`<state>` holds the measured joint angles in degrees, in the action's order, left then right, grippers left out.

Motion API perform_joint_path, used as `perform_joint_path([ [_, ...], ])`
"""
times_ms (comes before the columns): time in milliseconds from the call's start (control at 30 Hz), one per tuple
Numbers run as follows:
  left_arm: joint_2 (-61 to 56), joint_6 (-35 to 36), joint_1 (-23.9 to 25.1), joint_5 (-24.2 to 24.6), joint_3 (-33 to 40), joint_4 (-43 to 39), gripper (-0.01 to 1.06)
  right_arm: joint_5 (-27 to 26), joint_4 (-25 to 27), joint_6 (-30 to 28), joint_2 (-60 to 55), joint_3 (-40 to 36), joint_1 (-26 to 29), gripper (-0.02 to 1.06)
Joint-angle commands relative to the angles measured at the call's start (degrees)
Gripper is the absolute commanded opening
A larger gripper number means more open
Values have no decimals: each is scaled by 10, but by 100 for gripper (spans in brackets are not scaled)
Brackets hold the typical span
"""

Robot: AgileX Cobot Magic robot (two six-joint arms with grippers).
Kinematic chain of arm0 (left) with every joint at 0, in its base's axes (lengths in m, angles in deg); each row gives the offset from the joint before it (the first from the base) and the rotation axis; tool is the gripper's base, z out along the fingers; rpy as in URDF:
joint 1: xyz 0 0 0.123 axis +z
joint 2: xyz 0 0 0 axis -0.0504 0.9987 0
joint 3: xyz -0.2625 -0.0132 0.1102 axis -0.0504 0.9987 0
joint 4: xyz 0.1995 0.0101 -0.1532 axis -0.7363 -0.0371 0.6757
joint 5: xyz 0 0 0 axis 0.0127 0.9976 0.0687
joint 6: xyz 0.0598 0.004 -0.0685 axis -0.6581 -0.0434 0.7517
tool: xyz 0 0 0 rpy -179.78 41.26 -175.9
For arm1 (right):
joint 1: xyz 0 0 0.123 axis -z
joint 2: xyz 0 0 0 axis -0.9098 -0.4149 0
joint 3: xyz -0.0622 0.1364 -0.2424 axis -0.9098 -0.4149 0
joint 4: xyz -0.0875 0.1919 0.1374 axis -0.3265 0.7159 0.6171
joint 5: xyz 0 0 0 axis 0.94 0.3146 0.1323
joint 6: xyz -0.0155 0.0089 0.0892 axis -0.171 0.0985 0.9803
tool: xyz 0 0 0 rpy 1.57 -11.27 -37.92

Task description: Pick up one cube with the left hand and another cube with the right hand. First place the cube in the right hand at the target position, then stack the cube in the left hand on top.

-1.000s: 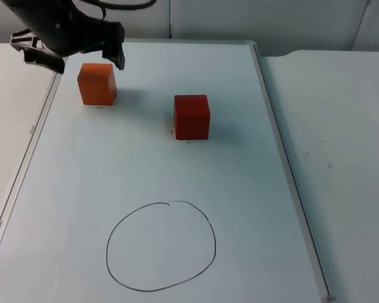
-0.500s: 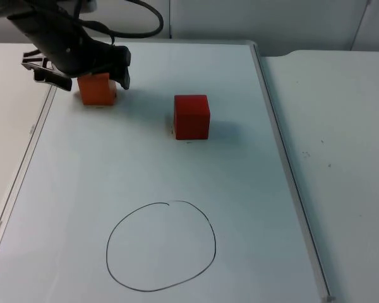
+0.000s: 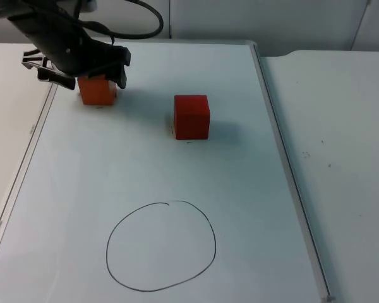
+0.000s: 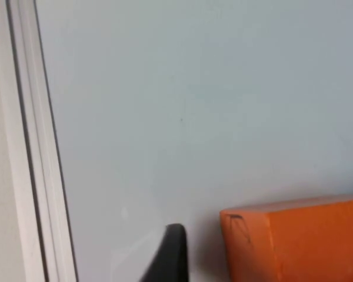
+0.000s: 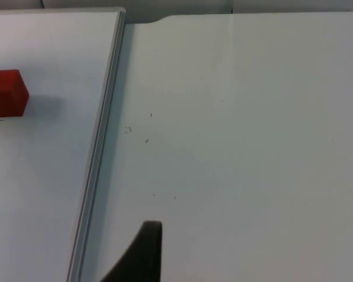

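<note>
Left gripper (image 3: pixel 83 72) low over orange cube (image 3: pixel 96 89), fingers spread either side, not clenched.
Cubes sit flat, no long axis; red cube (image 3: pixel 191 116) mid whiteboard (image 3: pixel 240 189), drawn circle (image 3: pixel 161 246) nearer. Right gripper's fingers: can't tell.

From above we look down across the whiteboard (image 3: pixel 151 164); our left wrist cam sits close beside the orange cube (image 4: pixel 294 241); the right one shares the red cube (image 5: pixel 7 94).
</note>
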<state>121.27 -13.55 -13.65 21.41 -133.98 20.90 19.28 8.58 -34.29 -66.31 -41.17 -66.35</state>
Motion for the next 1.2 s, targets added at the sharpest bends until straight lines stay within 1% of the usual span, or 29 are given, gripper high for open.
perform_joint_path([
  [0,0,-2,-3,-3,-5,2,68,-6,-4,0,3,-5,0,105],
  [67,0,1,-3,8,-5,2,46,-6,-4,0,3,-5,0,105],
  [100,0,14,-3,15,-5,2,37,-6,-4,0,3,-5,0,105],
  [133,-2,36,-3,27,-5,2,33,-6,-4,0,3,-5,0,105],
  [167,-2,36,-3,27,-5,2,33,-6,-4,0,3,-5,0,105],
  [200,-6,54,-3,40,-6,2,30,-6,-4,0,3,-5,0,105],
  [300,-34,79,-3,81,-6,2,30,-6,-4,0,3,-5,0,105],
  [333,-34,79,-3,81,-6,2,30,-6,-4,0,3,-5,0,105],
  [367,-62,79,-3,100,-6,2,30,-6,-4,0,3,-5,0,105],
  [433,-106,79,-3,119,-6,-1,30,-6,-4,0,3,-5,0,105],
  [467,-106,79,-3,119,-6,-1,30,-6,-4,0,3,-5,0,105],
  [567,-208,79,-3,134,-6,-37,30,-6,-4,0,3,-5,0,105],
  [600,-208,79,-3,134,-6,-37,30,-6,-4,0,3,-5,0,105],
  [667,-276,83,-3,143,-6,-66,30,-6,-4,0,3,-5,0,105],
  [700,-303,98,-3,150,-6,-92,30,-6,-4,0,3,-5,0,105],
  [733,-303,98,-3,150,-6,-92,30,-6,-4,0,3,-5,0,105],
  [800,-367,110,-3,174,-5,-146,30,-6,-4,0,3,-5,0,105],
  [867,-431,125,-3,216,-5,-201,30,-6,-4,0,3,-5,0,105],
  [900,-431,125,-3,216,-5,-201,30,-6,-4,0,3,-5,0,105],
  [967,-472,124,-3,245,-2,-214,30,-6,-4,0,3,-5,0,105],
  [1000,-494,123,-3,246,10,-214,30,-6,-4,0,3,-5,0,105],
  [1067,-547,123,-3,229,57,-214,30,-6,-4,0,3,-5,0,105],
  [1100,-547,123,-3,229,57,-214,30,-6,-4,0,3,-5,0,105],
  [1167,-602,123,-3,210,117,-213,30,-6,-4,0,3,-5,0,105],
])
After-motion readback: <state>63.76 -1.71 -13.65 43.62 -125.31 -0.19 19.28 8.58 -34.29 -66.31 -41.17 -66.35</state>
